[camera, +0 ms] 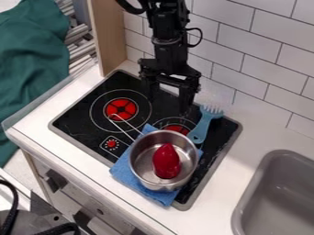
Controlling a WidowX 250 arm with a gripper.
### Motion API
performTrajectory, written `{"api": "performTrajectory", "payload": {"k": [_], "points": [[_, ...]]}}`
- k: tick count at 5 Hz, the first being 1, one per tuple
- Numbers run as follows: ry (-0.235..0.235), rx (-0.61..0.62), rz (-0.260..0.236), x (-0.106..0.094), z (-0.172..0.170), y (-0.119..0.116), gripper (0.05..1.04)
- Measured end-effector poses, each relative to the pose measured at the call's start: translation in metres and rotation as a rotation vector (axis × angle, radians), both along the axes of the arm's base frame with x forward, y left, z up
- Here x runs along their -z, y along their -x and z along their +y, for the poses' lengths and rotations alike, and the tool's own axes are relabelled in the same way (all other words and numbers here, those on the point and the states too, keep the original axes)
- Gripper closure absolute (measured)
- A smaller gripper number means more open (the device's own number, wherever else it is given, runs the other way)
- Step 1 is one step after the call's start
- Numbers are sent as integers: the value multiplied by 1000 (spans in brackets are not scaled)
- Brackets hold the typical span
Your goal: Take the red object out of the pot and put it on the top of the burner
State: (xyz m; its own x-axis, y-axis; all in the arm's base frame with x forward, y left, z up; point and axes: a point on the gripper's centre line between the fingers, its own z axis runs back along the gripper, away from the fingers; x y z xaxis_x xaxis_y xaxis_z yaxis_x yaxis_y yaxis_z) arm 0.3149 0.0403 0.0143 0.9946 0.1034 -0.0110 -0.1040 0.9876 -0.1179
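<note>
"Where's the red object [166, 161] sitting?"

"Inside the metal pot [142, 176], resting on the bottom, pointed end towards the wall [245, 43]. The pot is on a folded blue cloth [122, 169] on the near part of the black cooktop [76, 119]"

"And the pincer [167, 102]?"

"Hanging over the far side of the cooktop, up beyond the pot. Its two fingers are spread wide, nothing between them"

"Which burners can you make out from over there?"

"Two with red centres. The bigger burner [120, 108] is on the left from where I'm standing, and the pot's thin wire handle [126, 125] points at it. The smaller burner [176, 128] is partly hidden behind the pot"

"What's that blue thing by the pot?"

"A fork-like utensil [201, 128], handle end just beside the rim, tines towards the wall. Then there's a grey sink [276, 197] set in the white counter [245, 137], over to my right"
</note>
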Motion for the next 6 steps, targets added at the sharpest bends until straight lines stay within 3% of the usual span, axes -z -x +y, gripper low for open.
{"api": "performTrajectory", "payload": {"k": [1, 2, 4, 5, 6], "points": [[8, -2, 46, 13, -2, 8, 82], [12, -1, 34, 6, -11, 16, 82], [17, -29, -45, -23, -20, 56, 82], [46, -18, -42, -17, -27, 73, 82], [46, -30, -21, -11, -33, 87, 82]]}}
